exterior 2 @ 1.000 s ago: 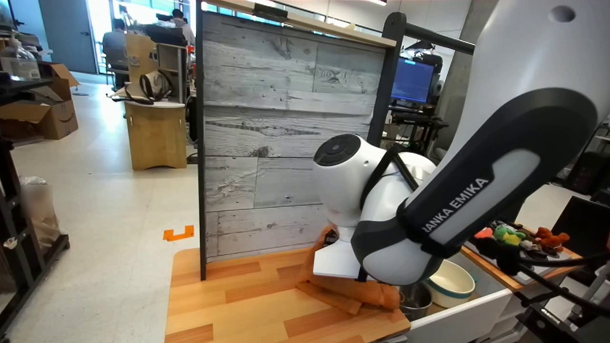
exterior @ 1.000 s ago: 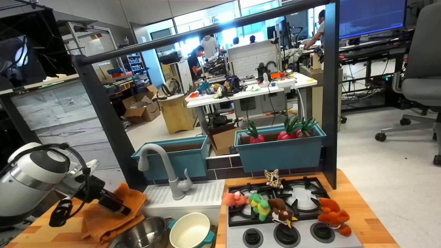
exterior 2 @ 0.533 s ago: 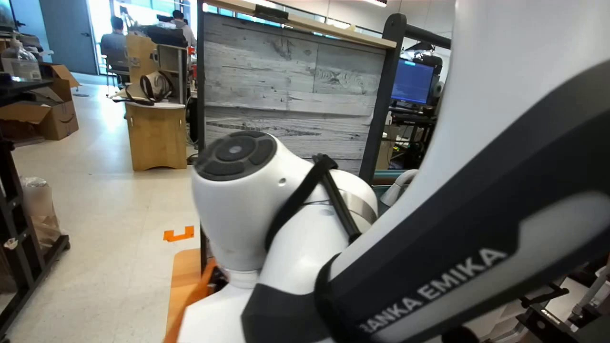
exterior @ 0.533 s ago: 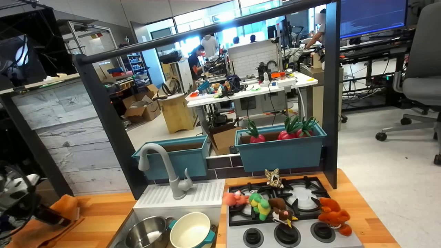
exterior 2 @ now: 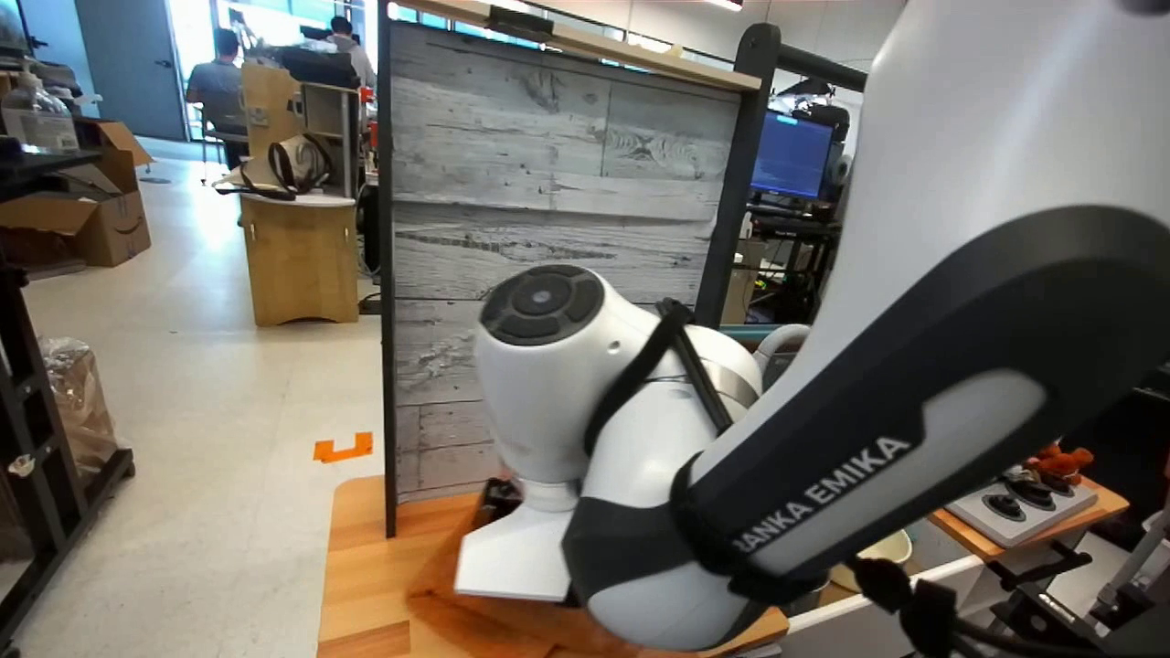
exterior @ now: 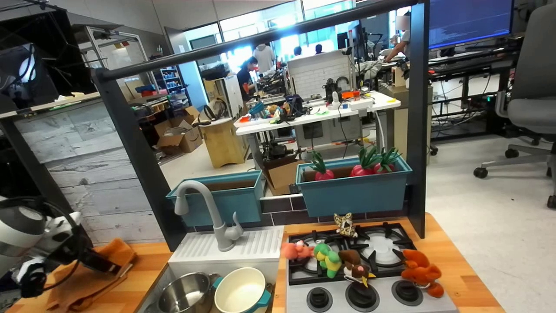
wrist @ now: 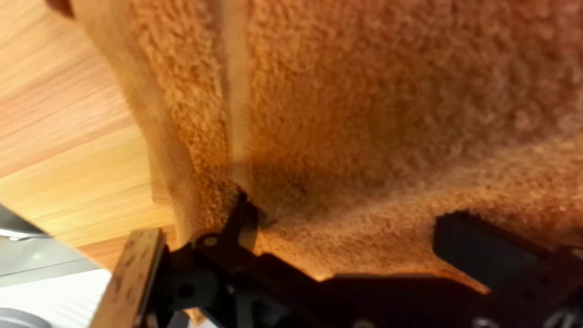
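Towel, one: orange terry with a thick looped pile. A smooth, paler band runs through the pile near one edge, and the edge itself is smooth and somewhat blurred. Colour uneven: bright amber around the band, deeper brown in the shaded part. Condition: rumpled and folded in layers; a soft crease leads away from the foot of the band, and in an exterior view a rounded hump stands higher than the flatter remainder. Location: on the wooden table, beside the sink; partly hidden behind the arm in an exterior view. Claw, one, black: released, its fingers spread well apart directly over the towel, cloth showing between the tips. One tip shows against the cloth at the foot of the band; contact of the opposite tip cannot be told. Inside the sink: metal pot, shiny; cream pot, teal handles, just beside it.
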Motion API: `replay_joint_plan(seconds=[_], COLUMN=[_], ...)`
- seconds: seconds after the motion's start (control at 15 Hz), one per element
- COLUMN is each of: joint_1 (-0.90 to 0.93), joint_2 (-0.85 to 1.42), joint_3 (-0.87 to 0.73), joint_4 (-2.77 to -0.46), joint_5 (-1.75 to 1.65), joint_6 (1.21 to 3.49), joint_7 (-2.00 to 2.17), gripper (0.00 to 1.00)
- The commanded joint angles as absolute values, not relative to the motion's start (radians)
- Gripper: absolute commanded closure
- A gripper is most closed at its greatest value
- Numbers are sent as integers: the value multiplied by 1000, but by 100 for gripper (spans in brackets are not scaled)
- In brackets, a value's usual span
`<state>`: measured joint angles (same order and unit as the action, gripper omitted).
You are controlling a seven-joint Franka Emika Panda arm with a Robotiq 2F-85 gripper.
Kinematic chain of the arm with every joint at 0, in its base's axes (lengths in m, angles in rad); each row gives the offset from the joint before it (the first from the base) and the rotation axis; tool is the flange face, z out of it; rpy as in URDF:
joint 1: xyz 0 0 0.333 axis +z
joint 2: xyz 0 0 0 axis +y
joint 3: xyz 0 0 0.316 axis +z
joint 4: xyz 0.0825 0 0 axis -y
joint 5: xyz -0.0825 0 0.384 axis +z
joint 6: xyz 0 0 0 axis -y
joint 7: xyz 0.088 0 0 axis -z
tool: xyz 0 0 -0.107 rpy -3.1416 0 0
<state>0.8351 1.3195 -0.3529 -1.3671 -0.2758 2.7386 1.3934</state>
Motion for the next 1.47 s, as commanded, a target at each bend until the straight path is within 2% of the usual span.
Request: replay_joint_plan(seconds=[0.0,0.4,0.73,0.87,0.93,1.2,1.4], joint_1=[787,750,691,669,678,662,643], joint_2=[1265,1034,803,769,841,832,786], joint_3=[-360,-357,-370,-410,-390,-384,-334], joint_4=[-1475,-1639,-1831,-1908,-1792,-1806,-1852], joint_5=[-280,-276,-236,-260,-279,-290,-312], joint_6=[2752,2851,2744,2689,2710,2708,2536], joint_7=[1347,1139,1087,1120,1138,1140,1024], gripper=[0,0,0,0,0,0,0])
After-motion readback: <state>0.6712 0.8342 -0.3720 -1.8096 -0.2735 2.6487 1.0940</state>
